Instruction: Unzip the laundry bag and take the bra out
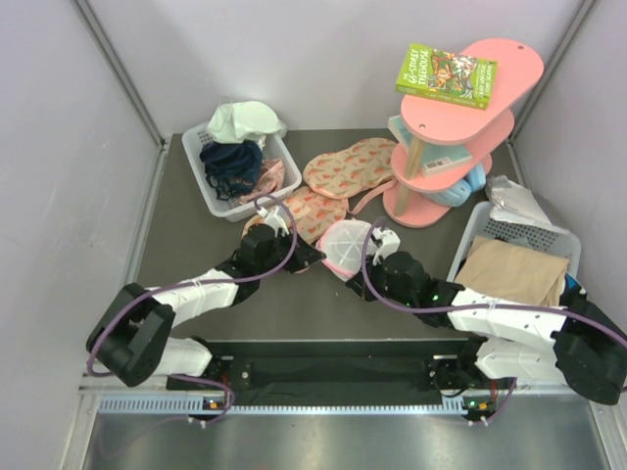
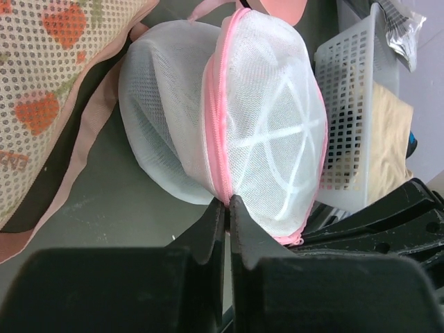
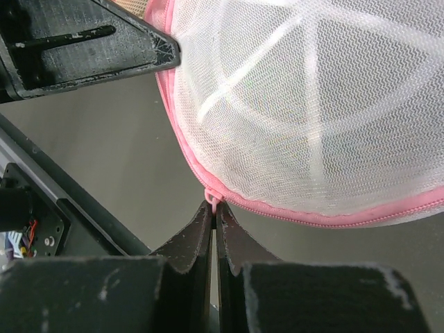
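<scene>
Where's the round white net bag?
In the top view, the laundry bag is mid-table, pinched by its pink trim between the left gripper and the right gripper, just on the near side of the fruit-print fabric pieces.

On the dark grey bench [image 1: 186, 264], a white slatted plastic basket [image 1: 217, 203] at the far left holds a pale mint-white cloth [image 1: 245, 121] and a navy blue garment [image 1: 231, 164]. A flat pink fruit-print mesh piece [image 1: 350, 166] lies mid-bench, with a second such piece [image 1: 313, 211] just nearer. At the far right stands a pink three-tier oval shelf [image 1: 460, 132] with a green paperback book [image 1: 446, 75] on top. Nearer on the right, another white basket [image 1: 493, 228] holds a tan folded cloth [image 1: 514, 269].
</scene>
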`<state>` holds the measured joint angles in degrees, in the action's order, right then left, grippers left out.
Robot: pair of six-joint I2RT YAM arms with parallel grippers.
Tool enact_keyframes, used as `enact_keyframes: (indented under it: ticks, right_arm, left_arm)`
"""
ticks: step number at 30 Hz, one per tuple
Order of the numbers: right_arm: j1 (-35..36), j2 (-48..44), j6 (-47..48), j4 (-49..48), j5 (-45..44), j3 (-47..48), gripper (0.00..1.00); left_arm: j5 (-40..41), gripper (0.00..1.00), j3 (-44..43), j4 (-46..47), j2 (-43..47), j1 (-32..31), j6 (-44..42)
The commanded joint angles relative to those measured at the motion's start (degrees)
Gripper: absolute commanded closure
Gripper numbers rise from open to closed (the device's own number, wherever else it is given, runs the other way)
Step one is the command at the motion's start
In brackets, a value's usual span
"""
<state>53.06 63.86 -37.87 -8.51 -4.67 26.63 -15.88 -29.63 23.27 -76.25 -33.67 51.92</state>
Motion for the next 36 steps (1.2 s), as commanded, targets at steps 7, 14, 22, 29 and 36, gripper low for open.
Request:
enact_keyframes:
  ticks: [7,14,22,29,36]
  right_arm:
    - [-0.32,4.78,0.69,-7.04,6.14,1.84,1.00]
    - [0.73,8.82,1.04,-9.15,7.74,4.65,1.00]
    - [1.43,10.06,1.04,-10.03,7.92,6.15,1.00]
    - [1.52,9.10,0.95,-8.02,7.04,5.71,1.00]
    - [1.26,7.95,0.60,-5.91,5.55,4.92,1.00]
  left_arm:
    - [-3.10,0.52,2.38,5.73,2.16,0.27,4.14]
    - [-3.28,0.50,4.23,8.55,0.75,-1.74,6.44]
    - [-4.16,0.60,3.96,11.09,-1.71,-2.89,7.49]
    - [-3.63,1.00,3.17,10.84,-2.15,-2.81,7.23]
    - [-2.58,1.00,1.77,7.41,-0.75,-1.93,4.94]
